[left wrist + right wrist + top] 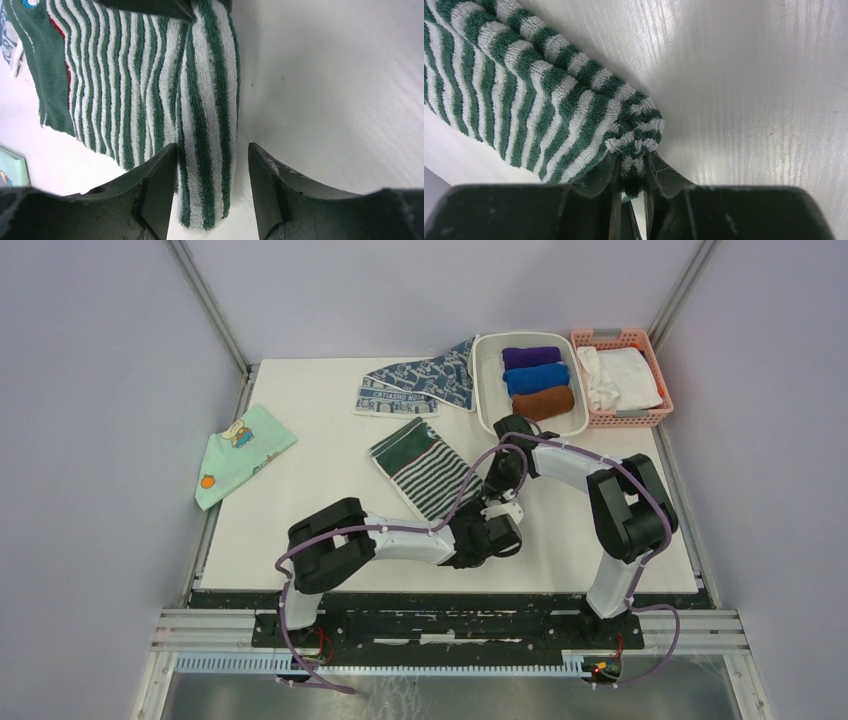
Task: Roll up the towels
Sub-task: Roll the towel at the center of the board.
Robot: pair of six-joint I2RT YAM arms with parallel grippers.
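The green-and-white striped towel [420, 468] lies mid-table with its right edge folded into a narrow roll. My left gripper [212, 165] is open, its fingers on either side of the near end of that rolled edge [207, 150]. My right gripper [630, 172] is shut on the far end of the same rolled edge [634, 130]. In the top view both grippers meet at the towel's right side, left [490, 530] and right [500, 480]. The blue-grey patterned towel [420, 385] with a white lettered band lies flat at the back, untouched.
A white bin [490, 390] holds purple, blue and brown rolls [540, 380]. A pink basket [652, 365] with white cloth stands at the back right. A mint-green cartoon cloth [238, 452] lies at the left. Frame rails run along the table edges.
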